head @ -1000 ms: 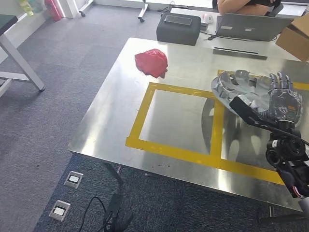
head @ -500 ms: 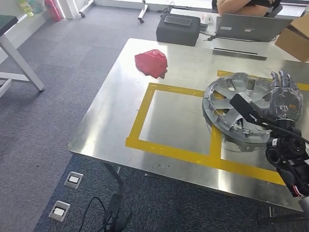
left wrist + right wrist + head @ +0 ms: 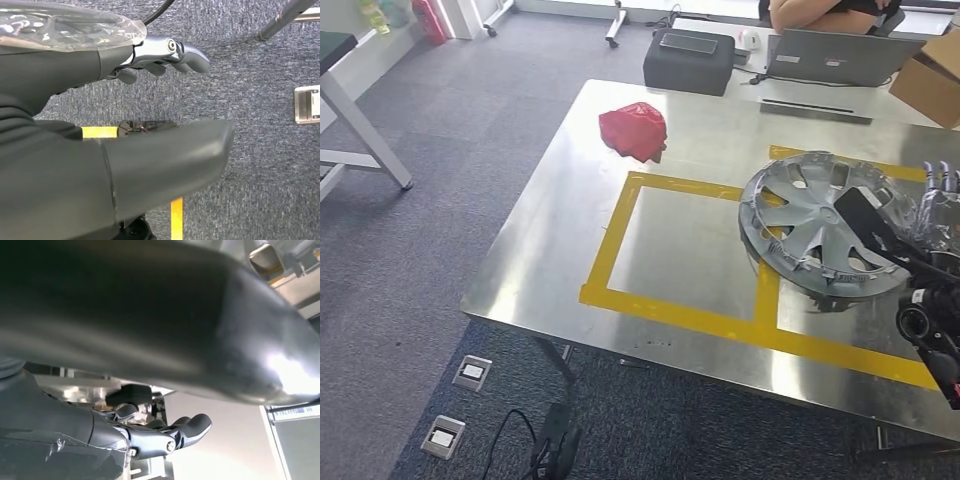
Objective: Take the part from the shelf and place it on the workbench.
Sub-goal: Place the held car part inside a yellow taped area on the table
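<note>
The part is a silver hubcap (image 3: 814, 220). It lies face up on the steel workbench (image 3: 546, 240), across the yellow tape line at the right, with a shadow under its near rim. My right hand (image 3: 935, 215) is at the hubcap's right rim: the dark thumb (image 3: 869, 222) lies over the face and the fingers (image 3: 940, 178) stand behind the rim, but it has let go of the edge. In the right wrist view its fingers (image 3: 166, 437) curl under a broad dark blurred shape. My left hand (image 3: 68, 150) hangs above the carpet, fingers and thumb apart, holding nothing.
A red cloth (image 3: 633, 130) lies on the bench's far left part, beyond a taped yellow rectangle (image 3: 610, 245). Behind the bench are a black case (image 3: 690, 58), a laptop (image 3: 833, 55), a cardboard box (image 3: 933, 75) and a person's arm (image 3: 818, 12). Floor sockets (image 3: 472, 371) sit by the near left corner.
The hubcap has come down from a raised tilt to lie nearly flat on the bench. My right hand has slid to the right, toward the picture's edge.
</note>
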Robot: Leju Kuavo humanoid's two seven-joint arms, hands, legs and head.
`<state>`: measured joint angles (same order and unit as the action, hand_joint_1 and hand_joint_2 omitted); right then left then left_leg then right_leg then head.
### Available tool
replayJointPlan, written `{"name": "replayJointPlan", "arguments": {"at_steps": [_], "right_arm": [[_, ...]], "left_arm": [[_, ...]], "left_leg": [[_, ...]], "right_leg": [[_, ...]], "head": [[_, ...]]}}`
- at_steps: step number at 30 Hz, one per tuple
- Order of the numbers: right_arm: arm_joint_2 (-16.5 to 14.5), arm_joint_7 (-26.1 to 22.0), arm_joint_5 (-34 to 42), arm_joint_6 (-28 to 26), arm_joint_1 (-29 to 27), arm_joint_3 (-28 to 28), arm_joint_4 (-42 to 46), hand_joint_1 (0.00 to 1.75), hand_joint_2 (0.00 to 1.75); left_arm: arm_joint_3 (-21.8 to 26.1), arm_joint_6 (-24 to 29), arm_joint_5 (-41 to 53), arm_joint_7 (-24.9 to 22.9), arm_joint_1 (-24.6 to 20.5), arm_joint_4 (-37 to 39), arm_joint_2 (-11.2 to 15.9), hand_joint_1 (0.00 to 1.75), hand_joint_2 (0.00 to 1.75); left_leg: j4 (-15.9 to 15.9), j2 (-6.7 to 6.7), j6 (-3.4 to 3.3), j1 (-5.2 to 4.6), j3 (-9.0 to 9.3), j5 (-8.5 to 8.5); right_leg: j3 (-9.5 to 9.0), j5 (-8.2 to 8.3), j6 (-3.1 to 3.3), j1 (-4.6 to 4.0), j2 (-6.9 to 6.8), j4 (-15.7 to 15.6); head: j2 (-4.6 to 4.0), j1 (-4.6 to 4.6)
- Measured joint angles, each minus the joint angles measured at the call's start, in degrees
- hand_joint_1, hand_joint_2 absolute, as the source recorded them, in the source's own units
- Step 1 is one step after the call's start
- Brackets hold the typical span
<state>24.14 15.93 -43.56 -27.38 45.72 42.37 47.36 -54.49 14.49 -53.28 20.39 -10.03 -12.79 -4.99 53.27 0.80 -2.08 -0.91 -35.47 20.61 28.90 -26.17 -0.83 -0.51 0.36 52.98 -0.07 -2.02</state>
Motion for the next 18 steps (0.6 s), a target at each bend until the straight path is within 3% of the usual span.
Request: {"name": "replayJointPlan", "arguments": {"at_steps": [6, 11, 18], "right_arm": [[0.4, -7.9, 18.5, -3.0, -3.7, -3.4, 5.4, 0.00, 0.00], [0.4, -17.2, 40.8, 2.3, -8.8, -6.9, 14.3, 0.00, 0.00], [0.8, -25.5, 63.2, 12.9, -18.0, -12.0, 29.1, 0.00, 0.00]], "left_arm": [[0.0, 0.0, -0.7, -0.2, 0.4, 0.0, 0.3, 0.00, 0.00], [0.0, 0.0, -0.9, -0.8, 0.7, 0.0, 0.8, 0.00, 0.00], [0.0, -0.4, -1.1, -1.1, 1.1, 0.0, 1.6, 0.00, 0.00]], "left_leg": [[0.0, -0.02, 0.01, 0.01, 0.09, 0.01], [0.0, 0.01, 0.01, 0.04, 0.16, 0.01], [-0.1, 0.03, 0.09, 0.07, 0.26, 0.06]], "right_leg": [[-0.09, -0.01, 0.00, -0.02, 0.03, 0.0], [-0.15, -0.03, 0.02, -0.04, -0.01, 0.0], [-0.25, -0.11, 0.12, -0.05, -0.04, 0.0]], "head": [[0.00, 0.00], [0.00, 0.01], [0.00, 0.08]]}}
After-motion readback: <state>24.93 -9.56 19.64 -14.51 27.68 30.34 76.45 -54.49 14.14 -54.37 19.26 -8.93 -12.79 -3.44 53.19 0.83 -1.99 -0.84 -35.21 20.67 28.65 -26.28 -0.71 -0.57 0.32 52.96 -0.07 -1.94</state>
